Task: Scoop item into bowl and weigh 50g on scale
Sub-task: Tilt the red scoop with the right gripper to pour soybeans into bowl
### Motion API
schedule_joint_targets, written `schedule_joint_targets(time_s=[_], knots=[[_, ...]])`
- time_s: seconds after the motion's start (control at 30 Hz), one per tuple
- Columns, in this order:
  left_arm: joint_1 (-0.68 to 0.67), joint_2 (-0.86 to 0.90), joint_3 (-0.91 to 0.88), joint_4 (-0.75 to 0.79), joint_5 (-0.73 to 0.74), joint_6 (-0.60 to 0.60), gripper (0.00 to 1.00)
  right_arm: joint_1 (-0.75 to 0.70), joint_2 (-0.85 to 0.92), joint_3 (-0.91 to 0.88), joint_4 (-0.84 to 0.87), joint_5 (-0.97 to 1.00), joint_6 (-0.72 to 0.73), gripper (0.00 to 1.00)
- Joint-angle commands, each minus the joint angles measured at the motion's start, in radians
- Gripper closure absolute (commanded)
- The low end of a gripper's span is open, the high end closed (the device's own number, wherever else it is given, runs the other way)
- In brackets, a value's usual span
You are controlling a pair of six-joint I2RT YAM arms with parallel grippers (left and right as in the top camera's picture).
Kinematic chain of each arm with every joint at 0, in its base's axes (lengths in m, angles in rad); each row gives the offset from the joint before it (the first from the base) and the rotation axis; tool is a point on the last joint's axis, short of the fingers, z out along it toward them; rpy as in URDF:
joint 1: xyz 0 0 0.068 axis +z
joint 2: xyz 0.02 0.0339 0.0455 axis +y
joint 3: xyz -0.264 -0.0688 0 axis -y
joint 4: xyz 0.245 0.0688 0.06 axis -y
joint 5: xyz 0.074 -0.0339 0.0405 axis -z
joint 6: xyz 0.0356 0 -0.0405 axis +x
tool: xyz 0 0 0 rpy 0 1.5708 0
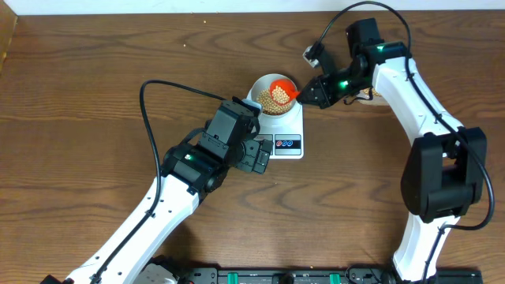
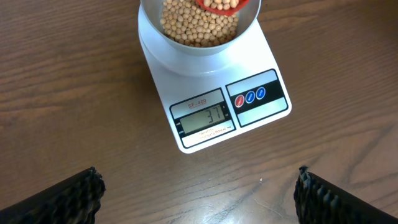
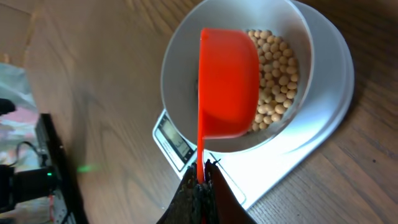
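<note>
The scale [image 1: 292, 130] is set on the tabletop [image 1: 95, 87]; the bowl [image 1: 257, 88] is carried behind its display, the beans [image 1: 270, 99] are contained within, and a scoop [image 1: 282, 87] is positioned above.

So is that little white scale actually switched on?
On. In the left wrist view the scale has dark digits on its display, with the bowl of beans sitting on it.

My scoop [image 3: 229, 81] is orange-red. The beans [image 2: 199, 25] are tan-yellow, the bowl [image 3: 180, 68] pale white. The scale [image 2: 205, 81] is white, with a grey display [image 2: 206, 119] and red and blue buttons [image 2: 250, 96]. The table [image 2: 62, 93] is brown wood grain.
</note>
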Motion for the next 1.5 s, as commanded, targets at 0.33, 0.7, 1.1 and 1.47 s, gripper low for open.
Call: schedule_joint_targets(time_s=[0.33, 0.7, 1.1, 1.47], knots=[[0.0, 0.0, 0.004, 0.0, -0.002, 0.01, 0.0, 0.037, -0.004, 0.09, 0.003, 0.093, -0.039, 0.98], [0.0, 0.0, 0.005, 0.0, -0.002, 0.01, 0.0, 0.081, -0.053, 0.091, 0.003, 0.245, -0.057, 0.99], [0.0, 0.0, 0.004, 0.0, -0.002, 0.01, 0.0, 0.129, -0.054, 0.091, 0.022, 0.317, -0.072, 0.99], [0.0, 0.0, 0.004, 0.0, -0.002, 0.01, 0.0, 0.129, -0.054, 0.091, 0.031, 0.324, -0.092, 0.99]])
